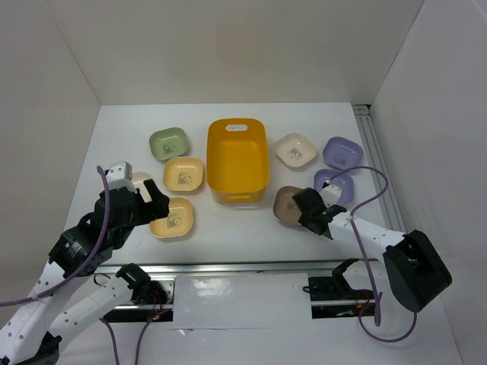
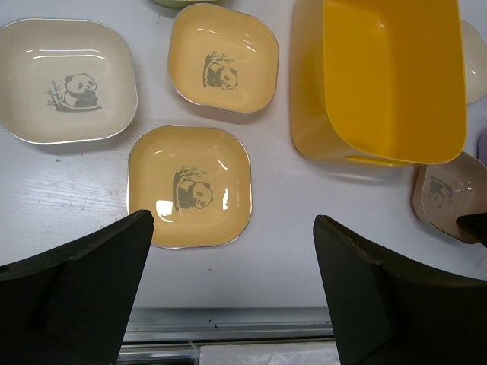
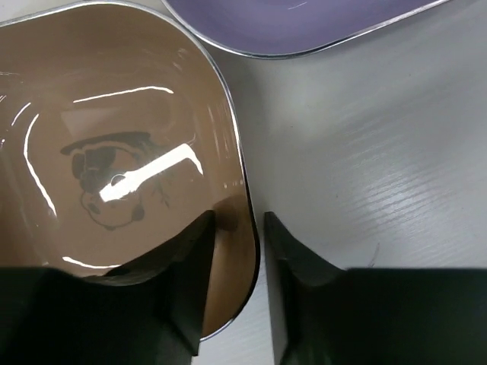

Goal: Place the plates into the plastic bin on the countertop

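White counter (image 1: 228,239) boxed in by plain white walls (image 1: 228,46), both arms bolted along the bottom edge of the overhead view.

At lower left, the left gripper (image 1: 156,204) hangs above the counter with its jaws spread as wide as they go and nothing between them. Its wrist cam looks down on the near yellow plate (image 2: 190,186), which sits flat just ahead of the fingers (image 2: 99,274). The left cream plate (image 2: 68,80) is up and to the left of that, half hidden under the arm in the overhead shot.

At lower right, the right gripper (image 1: 299,205) is down at the brown plate (image 1: 284,204). On the wrist cam the jaws are pulled in to a narrow gap, one finger (image 3: 183,289) inside the dish and the other outside, with the rim running between them. Honestly can't tell if they're pinching it. The plate looks flat on the counter.

Just right of the brown one is the near lavender plate (image 1: 336,185), really close but not overlapping.

Middle of the frame: the plastic bin (image 1: 214,156), yellow-orange, long side running away from the arms. The far yellow plate (image 1: 184,175) sits just beside its left wall.

Toward the back: green plate (image 1: 168,144) at upper left of the bin, right cream plate (image 1: 295,150) at upper right, and far lavender plate (image 1: 342,153) beyond that. Every plate is on the counter around the bin, each with a little panda print.
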Robot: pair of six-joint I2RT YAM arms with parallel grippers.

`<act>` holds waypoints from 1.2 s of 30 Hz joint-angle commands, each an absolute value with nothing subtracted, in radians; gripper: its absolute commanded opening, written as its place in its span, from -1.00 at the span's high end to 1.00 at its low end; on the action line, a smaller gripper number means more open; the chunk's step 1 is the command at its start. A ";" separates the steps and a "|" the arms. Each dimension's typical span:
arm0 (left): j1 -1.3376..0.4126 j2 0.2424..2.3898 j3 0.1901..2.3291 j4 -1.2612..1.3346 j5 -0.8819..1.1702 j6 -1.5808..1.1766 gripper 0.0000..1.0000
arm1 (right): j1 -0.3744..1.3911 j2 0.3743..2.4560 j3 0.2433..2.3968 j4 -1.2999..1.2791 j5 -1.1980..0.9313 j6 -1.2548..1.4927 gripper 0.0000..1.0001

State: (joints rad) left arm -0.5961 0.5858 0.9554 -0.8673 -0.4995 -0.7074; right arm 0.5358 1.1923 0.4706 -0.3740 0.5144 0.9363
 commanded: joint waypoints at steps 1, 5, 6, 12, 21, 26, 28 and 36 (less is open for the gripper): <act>-0.589 0.578 0.962 -0.838 -0.499 -0.689 -1.00 | 0.529 1.184 0.466 -0.342 0.520 0.925 0.25; -0.589 0.578 0.962 -0.838 -0.499 -0.689 -1.00 | 0.529 1.140 0.466 -0.390 0.520 0.945 0.53; -0.589 0.578 0.962 -0.838 -0.499 -0.689 -1.00 | 0.529 1.129 0.466 -0.399 0.520 0.945 0.68; -0.589 0.578 0.962 -0.838 -0.508 -0.689 -1.00 | 0.549 1.055 0.457 -0.471 0.505 1.009 1.00; -0.589 0.578 0.962 -0.838 -0.508 -0.689 -1.00 | 0.635 0.996 0.690 -0.822 0.689 1.172 1.00; -0.589 0.578 0.962 -0.838 -0.517 -0.689 -1.00 | 0.705 0.986 0.810 -0.946 0.822 1.246 1.00; -0.589 0.578 0.962 -0.838 -0.517 -0.689 -1.00 | 0.718 0.986 0.872 -0.969 0.865 1.246 1.00; -0.589 0.598 0.962 -0.847 -0.517 -0.698 -1.00 | 0.736 1.038 1.026 -0.571 0.729 0.731 1.00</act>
State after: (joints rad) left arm -0.5961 0.5900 0.9554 -0.8673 -0.5011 -0.7078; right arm 0.7242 1.0130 0.9676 -0.8215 0.7746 1.0054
